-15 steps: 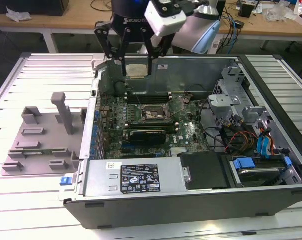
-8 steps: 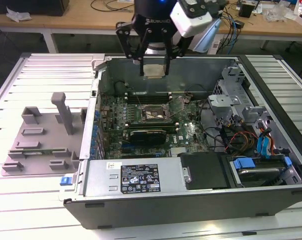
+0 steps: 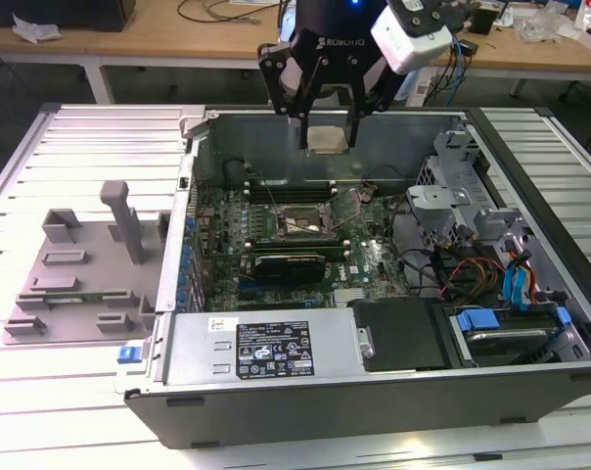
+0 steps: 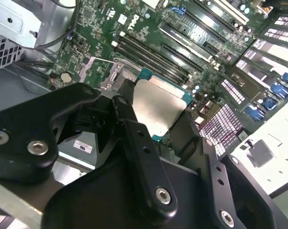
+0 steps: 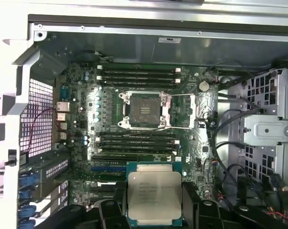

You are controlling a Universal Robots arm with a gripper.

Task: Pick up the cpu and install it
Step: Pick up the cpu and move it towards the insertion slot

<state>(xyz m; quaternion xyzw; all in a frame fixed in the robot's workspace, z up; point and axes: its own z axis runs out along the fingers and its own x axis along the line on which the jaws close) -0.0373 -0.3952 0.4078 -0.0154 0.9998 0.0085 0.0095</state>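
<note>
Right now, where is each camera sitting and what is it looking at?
Exterior view: stands apart, looking down into the open case; the claw hangs over it holding the cpu.
First wrist view: rides at the wrist, looking straight down at the socket; the claw grips the cpu.
Second wrist view: rides at the wrist, looking slantwise at the board past the claw's black links.
All three share the cpu.

The gripper (image 3: 329,143) is showing black linked fingers (image 4: 139,143) studded with silver screws (image 4: 163,194); a white camera housing (image 3: 410,37) is riding beside it.
</note>
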